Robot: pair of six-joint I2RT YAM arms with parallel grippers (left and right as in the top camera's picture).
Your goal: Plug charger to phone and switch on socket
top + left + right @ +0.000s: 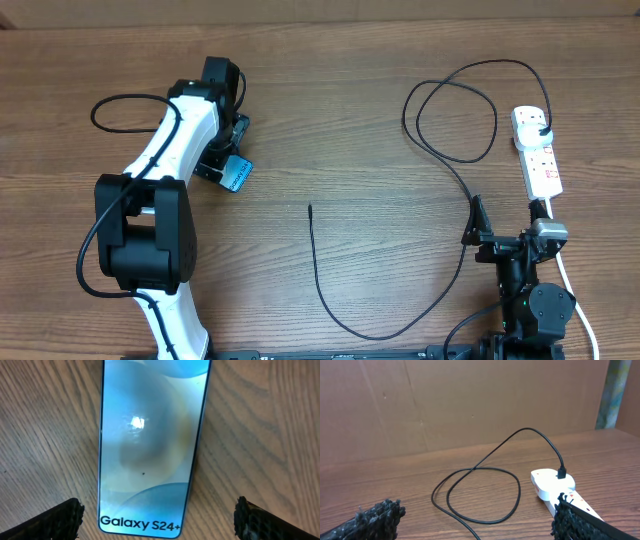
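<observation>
The phone (150, 445) lies flat on the wooden table with its blue screen up, reading "Galaxy S24+". My left gripper (157, 527) hangs open over its lower end, a fingertip on each side and neither touching it. From overhead the phone (238, 176) peeks out beside the left gripper (226, 163). The charger (318, 270) is a thin black cable; its free tip (310, 207) rests mid-table, and the other end is plugged into the white socket (540, 160) at the right. My right gripper (510, 225) is open and empty, just short of the socket (552, 485) and the charger's loop (480, 485).
A thick white cord (578, 300) runs from the socket past the right arm's base. A black cable (120, 105) of the left arm loops at the far left. A brown wall (470, 405) stands behind the table.
</observation>
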